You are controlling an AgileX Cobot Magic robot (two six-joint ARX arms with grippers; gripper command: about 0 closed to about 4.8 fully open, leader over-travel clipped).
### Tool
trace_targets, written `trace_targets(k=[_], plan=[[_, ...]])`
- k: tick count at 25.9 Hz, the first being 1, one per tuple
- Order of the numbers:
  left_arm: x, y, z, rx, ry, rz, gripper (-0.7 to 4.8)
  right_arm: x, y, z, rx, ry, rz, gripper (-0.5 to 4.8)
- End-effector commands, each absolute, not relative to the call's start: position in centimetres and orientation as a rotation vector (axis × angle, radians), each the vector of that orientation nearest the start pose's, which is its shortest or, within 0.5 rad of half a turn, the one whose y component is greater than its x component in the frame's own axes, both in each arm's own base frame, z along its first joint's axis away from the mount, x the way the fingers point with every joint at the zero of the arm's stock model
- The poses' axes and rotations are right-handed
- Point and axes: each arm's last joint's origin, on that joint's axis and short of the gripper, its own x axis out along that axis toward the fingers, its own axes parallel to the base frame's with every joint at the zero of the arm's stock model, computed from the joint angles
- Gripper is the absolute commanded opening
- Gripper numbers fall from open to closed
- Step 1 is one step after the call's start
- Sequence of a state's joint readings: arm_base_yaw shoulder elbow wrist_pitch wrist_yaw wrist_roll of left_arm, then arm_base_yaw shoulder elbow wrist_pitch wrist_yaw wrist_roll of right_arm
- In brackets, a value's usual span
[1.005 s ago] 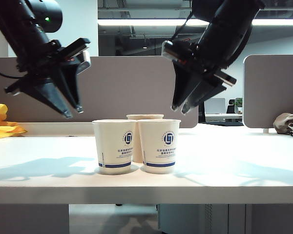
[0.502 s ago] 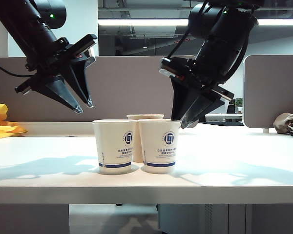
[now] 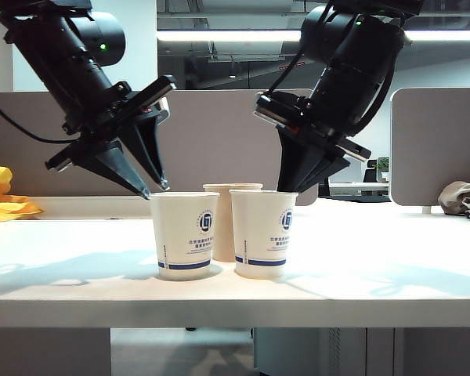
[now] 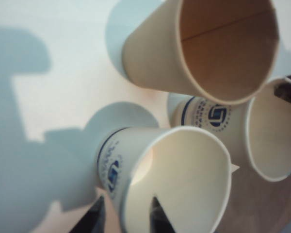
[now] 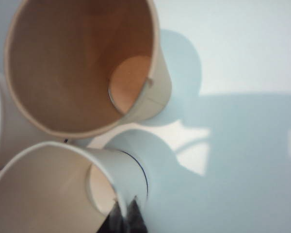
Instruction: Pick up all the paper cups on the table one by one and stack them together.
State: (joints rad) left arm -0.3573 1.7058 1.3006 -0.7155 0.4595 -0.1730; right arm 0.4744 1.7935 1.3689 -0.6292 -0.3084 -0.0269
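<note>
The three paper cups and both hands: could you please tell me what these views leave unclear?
- Plain beige-tan paper cup: exterior view, base hidden behind the two white logo-printed paper cups.
- Right hand: right wrist view, cut off by the picture edge.
- Left hand: left wrist view, only blurred tips straddling a rim.

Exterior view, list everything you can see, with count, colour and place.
White paper cups with blue logo: two, front of the white table, left one, right one.
Plain beige-tan paper cup: one, behind and between them.
White table: one, wide desk top.
Grey-brown divider panels: two, behind the table.
Yellow cloth: one, far left edge.
Left gripper: black, open, at the left cup's rim.
Right gripper: black, shut on the right cup's rim.
</note>
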Motion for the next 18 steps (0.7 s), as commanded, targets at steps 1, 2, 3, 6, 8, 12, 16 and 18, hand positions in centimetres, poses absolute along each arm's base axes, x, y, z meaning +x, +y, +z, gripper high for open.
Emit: trace_targets(k=[1,2,3,6,8,12,16,18], plan=[[31.9,-13.6,24.3,-0.19,1.179,-0.635,1.21,32.7,17.9,23.5,-0.117,1.067,0.727,-0.04],[31.9,-13.6,24.3,-0.189,1.179,-0.635,1.21,32.6,17.8,23.5,-0.121,1.082,0.727,-0.04],[31.9,-13.6,24.3,-0.189,1.179,-0.634,1.21,32.5,17.8,23.7,-0.13,1.096,0.729,-0.04],[31.9,-13.6,24.3,-0.189,1.183,-0.632,1.21,32.2,17.7,24.9,-0.157,1.116,0.755,-0.04],[31.9,-13.6,24.3,-0.19,1.185,-0.632,1.21,32.1,17.6,26.1,-0.157,1.088,0.76,-0.04],[31.8,-13.6,24.3,-0.19,1.191,-0.635,1.21,31.3,17.2,29.6,-0.152,0.96,0.765,-0.04],[31.8,-13.6,24.3,-0.196,1.194,-0.64,1.21,30.9,16.9,32.9,-0.142,0.835,0.774,-0.04],[31.8,-13.7,24.3,-0.204,1.196,-0.653,1.21,31.0,17.0,33.8,-0.14,0.794,0.774,-0.04]])
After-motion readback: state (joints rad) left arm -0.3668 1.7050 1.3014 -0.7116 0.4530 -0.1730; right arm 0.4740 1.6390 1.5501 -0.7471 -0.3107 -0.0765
